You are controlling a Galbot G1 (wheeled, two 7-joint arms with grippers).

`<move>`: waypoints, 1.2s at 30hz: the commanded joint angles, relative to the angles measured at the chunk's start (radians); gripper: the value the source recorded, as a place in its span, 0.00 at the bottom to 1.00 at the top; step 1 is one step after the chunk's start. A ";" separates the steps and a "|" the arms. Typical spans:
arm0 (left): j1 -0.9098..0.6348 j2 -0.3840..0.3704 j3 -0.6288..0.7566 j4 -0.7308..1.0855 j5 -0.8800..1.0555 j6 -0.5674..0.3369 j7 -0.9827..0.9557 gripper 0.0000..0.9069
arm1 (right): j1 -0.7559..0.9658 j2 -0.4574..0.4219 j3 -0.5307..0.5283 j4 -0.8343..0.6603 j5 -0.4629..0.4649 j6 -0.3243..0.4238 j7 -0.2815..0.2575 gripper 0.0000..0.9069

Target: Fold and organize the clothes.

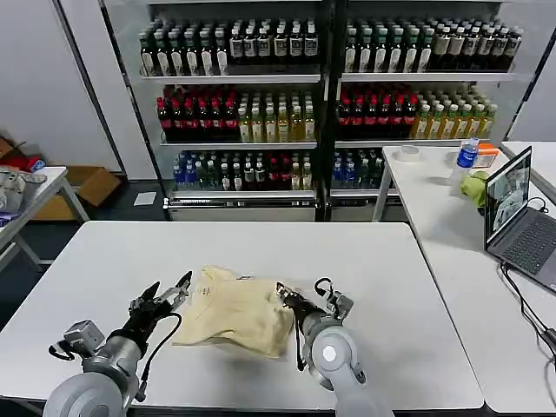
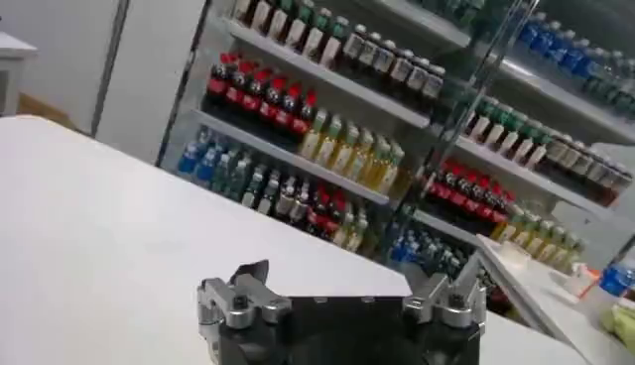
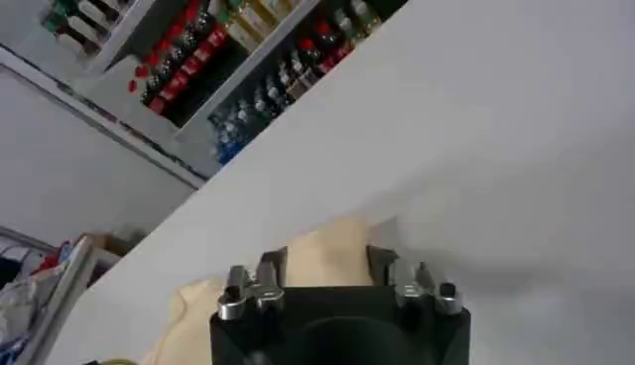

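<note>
Head view: we see the pale yellow T-shirt (image 1: 237, 311) lying crumpled, partly folded over itself, on the white counter (image 1: 104, 261), roughly at its middle and toward the near edge.

Left pincer (image 1: 169, 291): we find it well above the counter just beside the shirt's left edge, pointing toward the fabric. Its two fingers stand spread apart with nothing between them. In the left wrist view the same fingers (image 2: 243, 293) show apart against bare counter top, no cloth in the gap.

Right pincer (image 1: 285, 293): it sits at the shirt's right edge, its tip touching or overlapping the fabric. In the right wrist view, cream cloth (image 3: 332, 253) lies between the finger bases and runs off to one side below the pincer body. We cannot tell whether the fingers are closed on the cloth or merely resting over it.

Surroundings: behind the counter we note glass-fronted coolers (image 1: 321, 95) stocked with rows of bottles. On a second counter to the right stand an open laptop (image 1: 521, 217), a green lump (image 1: 475, 186) and a water bottle (image 1: 467, 155).
</note>
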 commanded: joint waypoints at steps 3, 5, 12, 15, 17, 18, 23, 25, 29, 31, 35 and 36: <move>0.041 -0.008 -0.031 -0.023 -0.004 -0.005 0.001 1.00 | 0.070 0.015 -0.002 -0.070 0.029 0.007 0.024 0.00; 0.043 -0.010 -0.037 -0.025 -0.007 -0.005 0.001 1.00 | 0.085 0.011 0.001 -0.085 0.028 0.008 0.023 0.00; 0.044 -0.023 -0.040 -0.022 -0.008 -0.010 0.003 1.00 | 0.123 -0.010 0.015 -0.123 0.019 0.001 0.019 0.00; 0.042 -0.035 -0.039 -0.017 -0.008 -0.012 0.004 1.00 | 0.139 -0.021 0.021 -0.134 0.010 -0.002 0.019 0.00; 0.042 -0.041 -0.036 -0.017 -0.007 -0.013 0.005 1.00 | 0.145 -0.029 0.026 -0.134 0.005 -0.006 0.019 0.00; 0.041 -0.043 -0.034 -0.017 -0.007 -0.014 0.005 1.00 | 0.146 -0.033 0.029 -0.135 0.004 -0.009 0.019 0.00; 0.031 -0.051 -0.025 -0.015 -0.007 -0.015 0.005 1.00 | 0.153 -0.042 0.035 -0.157 -0.010 -0.006 0.014 0.00; 0.031 -0.052 -0.020 -0.019 -0.007 -0.016 0.005 1.00 | 0.170 -0.034 0.047 -0.175 -0.021 -0.006 0.011 0.00; 0.030 -0.050 -0.009 -0.022 -0.008 -0.017 0.006 1.00 | 0.192 -0.032 0.052 -0.207 -0.058 -0.017 -0.013 0.00; 0.030 -0.047 -0.007 -0.019 -0.010 -0.018 0.007 1.00 | 0.198 -0.033 0.053 -0.214 -0.092 -0.041 -0.035 0.83; 0.022 -0.035 -0.004 -0.008 0.018 -0.027 0.019 1.00 | 0.160 -0.056 0.034 -0.155 -0.294 -0.028 -0.113 1.00; 0.021 -0.033 -0.001 -0.005 0.047 -0.031 0.025 1.00 | 0.150 -0.071 0.031 -0.141 -0.333 -0.020 -0.130 1.00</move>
